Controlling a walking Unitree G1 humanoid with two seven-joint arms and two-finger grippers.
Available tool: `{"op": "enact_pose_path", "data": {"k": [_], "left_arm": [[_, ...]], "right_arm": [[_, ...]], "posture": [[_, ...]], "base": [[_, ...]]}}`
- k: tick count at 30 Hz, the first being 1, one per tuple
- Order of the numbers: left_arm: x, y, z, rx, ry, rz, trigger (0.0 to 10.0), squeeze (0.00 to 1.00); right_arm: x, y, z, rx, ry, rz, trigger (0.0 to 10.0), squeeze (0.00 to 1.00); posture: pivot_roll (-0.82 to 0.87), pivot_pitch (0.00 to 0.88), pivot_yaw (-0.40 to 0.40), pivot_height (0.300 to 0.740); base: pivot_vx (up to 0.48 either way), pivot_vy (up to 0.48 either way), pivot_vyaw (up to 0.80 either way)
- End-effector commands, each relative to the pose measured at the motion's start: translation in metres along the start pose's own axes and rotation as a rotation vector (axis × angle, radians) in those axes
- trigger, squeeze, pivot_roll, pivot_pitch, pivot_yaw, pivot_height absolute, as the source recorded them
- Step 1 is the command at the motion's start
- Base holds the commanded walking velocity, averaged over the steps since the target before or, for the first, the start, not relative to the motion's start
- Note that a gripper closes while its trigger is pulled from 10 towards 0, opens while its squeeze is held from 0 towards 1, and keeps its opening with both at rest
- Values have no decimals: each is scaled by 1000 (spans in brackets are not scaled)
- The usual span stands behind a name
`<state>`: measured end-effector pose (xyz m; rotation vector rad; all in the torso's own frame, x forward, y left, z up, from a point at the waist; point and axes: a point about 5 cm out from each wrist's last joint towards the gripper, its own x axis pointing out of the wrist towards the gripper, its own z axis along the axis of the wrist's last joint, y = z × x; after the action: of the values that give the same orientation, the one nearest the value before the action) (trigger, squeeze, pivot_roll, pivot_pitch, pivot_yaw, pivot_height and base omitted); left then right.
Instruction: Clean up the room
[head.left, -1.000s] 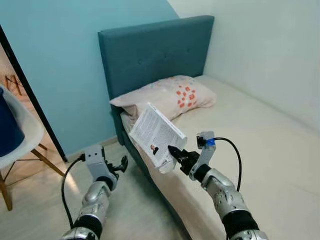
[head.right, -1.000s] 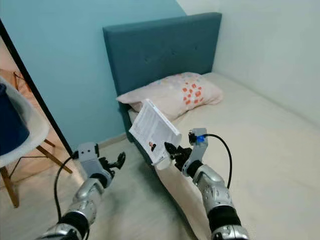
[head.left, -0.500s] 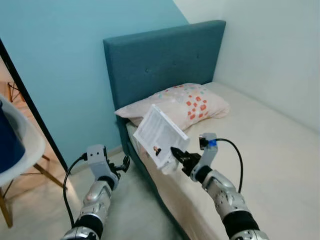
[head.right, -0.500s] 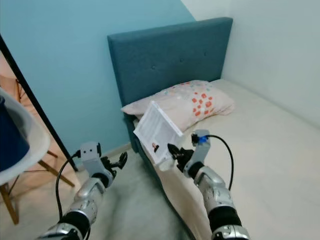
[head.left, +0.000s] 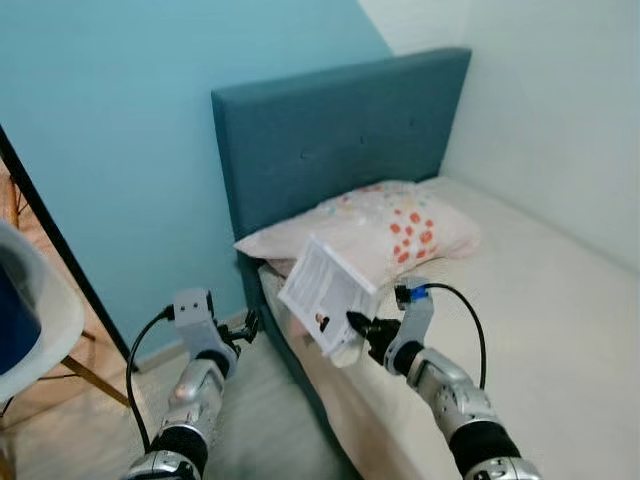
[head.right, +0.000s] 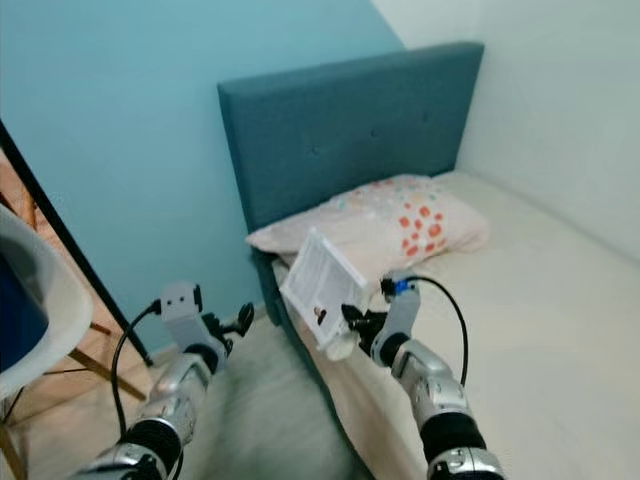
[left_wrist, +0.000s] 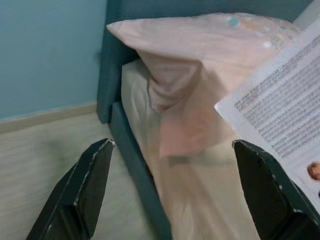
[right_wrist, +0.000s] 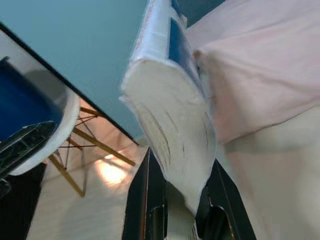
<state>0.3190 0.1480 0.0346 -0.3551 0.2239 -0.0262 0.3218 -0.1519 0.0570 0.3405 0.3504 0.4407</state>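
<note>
Beside the bed (head.left: 560, 300), our right end effector (head.left: 362, 328) grips a book (head.left: 328, 292) by its lower edge, above the mattress edge near the pillow (head.left: 375, 222); our left end effector (left_wrist: 170, 195) hangs wide open; the thin grip may let the book slip.

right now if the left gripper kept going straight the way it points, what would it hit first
Probably the side of the bed. The left gripper, fingers open, points at the mattress edge just below the drooping corner of the pillow. Depth is unclear, so the pillow corner might come first.
</note>
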Motion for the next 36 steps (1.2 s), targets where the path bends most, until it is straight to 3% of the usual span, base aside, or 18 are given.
{"op": "enact_pose_path", "data": {"k": [1, 9, 12, 19, 30, 36], "left_arm": [[-1, 1, -4, 3, 19, 9, 10000, 0], [-2, -5, -6, 48, 32, -56, 10000, 0], [-2, -6, -8, 38, 35, -52, 10000, 0], [-2, -5, -8, 21, 40, -17, 10000, 0], [-1, -6, -6, 26, 27, -25, 10000, 0], [5, -11, 18, 168, -71, -85, 10000, 0]], "right_arm": [[-1, 6, 6, -57, -43, 58, 10000, 0], [-1, 2, 5, -6, -43, 33, 10000, 0], [-1, -5, 3, 8, -15, -39, 10000, 0], [-8, -21, -12, 55, 69, -172, 10000, 0], [-12, -27, -18, 108, 117, -209, 10000, 0], [-23, -42, -25, 232, 143, -278, 10000, 0]], "posture": [[-79, 0, -2, 735], [-83, 0, 1, 735], [-82, 0, 0, 735], [-89, 0, -6, 735], [-93, 0, -10, 725], [-100, 0, -12, 695]], "base": [[0, 0, 788], [0, -236, 391], [0, -472, 0], [0, 0, 0], [0, 0, 0], [0, 0, 0]]}}
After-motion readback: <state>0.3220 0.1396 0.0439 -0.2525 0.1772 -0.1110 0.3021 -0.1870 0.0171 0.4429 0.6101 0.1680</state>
